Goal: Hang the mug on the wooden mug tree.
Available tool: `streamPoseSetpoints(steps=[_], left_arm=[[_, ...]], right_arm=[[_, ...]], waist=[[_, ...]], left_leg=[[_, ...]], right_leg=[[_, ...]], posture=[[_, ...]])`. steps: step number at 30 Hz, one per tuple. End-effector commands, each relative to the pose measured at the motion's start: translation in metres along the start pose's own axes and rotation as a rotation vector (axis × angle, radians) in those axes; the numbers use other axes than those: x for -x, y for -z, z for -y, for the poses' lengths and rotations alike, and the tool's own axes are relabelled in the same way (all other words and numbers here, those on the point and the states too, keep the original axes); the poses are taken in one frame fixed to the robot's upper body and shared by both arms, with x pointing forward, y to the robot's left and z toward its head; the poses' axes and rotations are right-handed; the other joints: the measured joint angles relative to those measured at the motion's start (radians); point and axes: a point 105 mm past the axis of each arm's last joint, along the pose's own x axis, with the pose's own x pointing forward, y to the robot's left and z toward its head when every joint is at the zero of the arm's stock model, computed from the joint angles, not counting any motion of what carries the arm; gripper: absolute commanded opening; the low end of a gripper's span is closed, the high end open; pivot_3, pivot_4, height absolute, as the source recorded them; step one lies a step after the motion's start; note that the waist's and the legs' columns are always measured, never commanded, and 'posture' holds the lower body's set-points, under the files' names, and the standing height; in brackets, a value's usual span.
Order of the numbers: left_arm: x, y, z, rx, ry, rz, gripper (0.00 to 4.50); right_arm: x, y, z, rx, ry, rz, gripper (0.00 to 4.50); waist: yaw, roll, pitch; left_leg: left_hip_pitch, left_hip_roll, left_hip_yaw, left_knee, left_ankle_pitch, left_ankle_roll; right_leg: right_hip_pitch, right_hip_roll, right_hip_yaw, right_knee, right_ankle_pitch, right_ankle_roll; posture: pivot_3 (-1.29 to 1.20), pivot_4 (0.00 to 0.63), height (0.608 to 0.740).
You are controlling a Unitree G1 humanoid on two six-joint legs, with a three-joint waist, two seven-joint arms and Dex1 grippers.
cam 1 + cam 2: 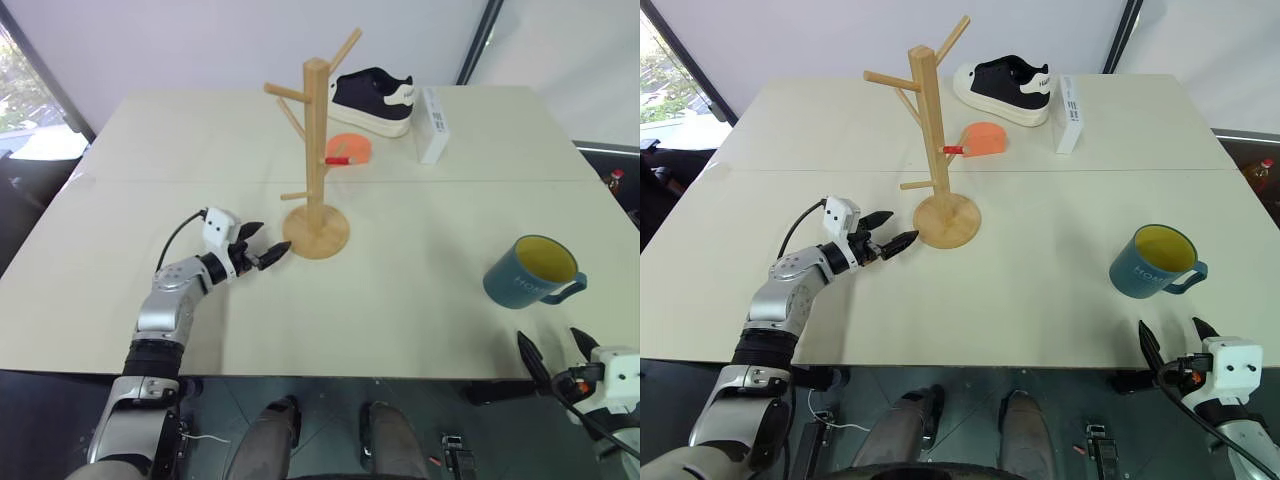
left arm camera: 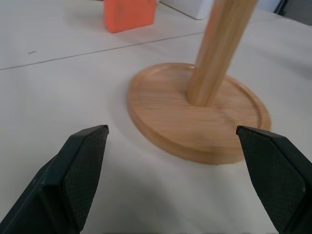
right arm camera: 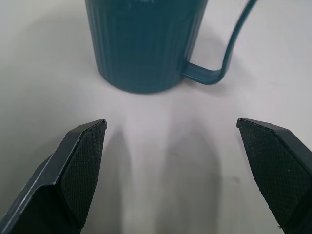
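From the head camera, the mug point(image 1: 531, 271) stands upright on the white table point(image 1: 420, 300), well to the right of the wooden mug tree point(image 1: 316, 160). The left gripper point(image 1: 262, 248), fingers spread, hovers just beside the tree's base. The left wrist view shows that base between its parted fingers point(image 2: 73, 170). The right wrist view shows the right gripper point(image 3: 170, 161) spread wide, near the mug.

Pale lettering showed on the side of the mug point(image 1: 533, 272), at about four o'clock on the table point(image 1: 420, 300); it seemed to begin "HO", but the rest could not be made out. A small dark mark sat on the white heel tab of the shoe point(image 1: 373, 101) at twelve o'clock, unreadable.
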Motion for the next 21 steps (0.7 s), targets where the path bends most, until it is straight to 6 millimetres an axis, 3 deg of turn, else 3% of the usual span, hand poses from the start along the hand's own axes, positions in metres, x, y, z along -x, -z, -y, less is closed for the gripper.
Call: streamPoseSetpoints(steps=[1,7,11,15,21], left_arm=[[-0.004,-0.018,0.042,-0.031,0.218,0.061,4.50],[-0.003,-0.021,0.109,-0.063,0.557,0.038,4.50],[-0.007,-0.030,0.137,-0.097,0.681,0.047,4.50],[-0.012,-0.036,0.153,-0.143,0.748,0.054,4.50],[-0.013,-0.038,0.154,-0.155,0.747,0.062,4.50]], right_arm=[[0.009,-0.006,0.015,0.012,0.074,0.024,4.45],[0.007,-0.010,0.015,0.027,0.104,0.032,4.45],[-0.003,-0.018,0.024,0.038,0.171,0.060,4.45],[-0.015,-0.023,0.041,0.033,0.236,0.074,4.45],[-0.032,-0.028,0.046,0.031,0.234,0.088,4.45]], waist=[[0.000,0.000,0.000],[0.000,0.004,-0.003],[-0.003,0.007,-0.004],[-0.001,0.007,-0.004],[0.000,0.007,-0.004]], left_leg=[[0.000,0.000,0.000,0.000,0.000,0.000],[0.000,0.001,0.002,0.001,-0.001,-0.002],[0.001,0.002,0.006,0.001,-0.001,-0.002],[0.001,0.002,0.008,0.003,-0.001,-0.002],[0.001,0.002,0.009,0.003,-0.001,0.003]], right_leg=[[0.000,0.000,0.000,0.000,0.000,0.000],[0.000,0.000,0.002,0.000,0.000,-0.002],[0.000,0.000,0.004,0.000,0.000,-0.002],[0.000,0.000,0.005,0.000,0.001,-0.003],[0.000,0.000,0.005,0.000,0.001,-0.003]], posture=[[0.00,0.150,0.740],[0.00,0.150,0.740],[0.00,0.150,0.740],[0.00,0.150,0.740],[0.00,0.150,0.740]])
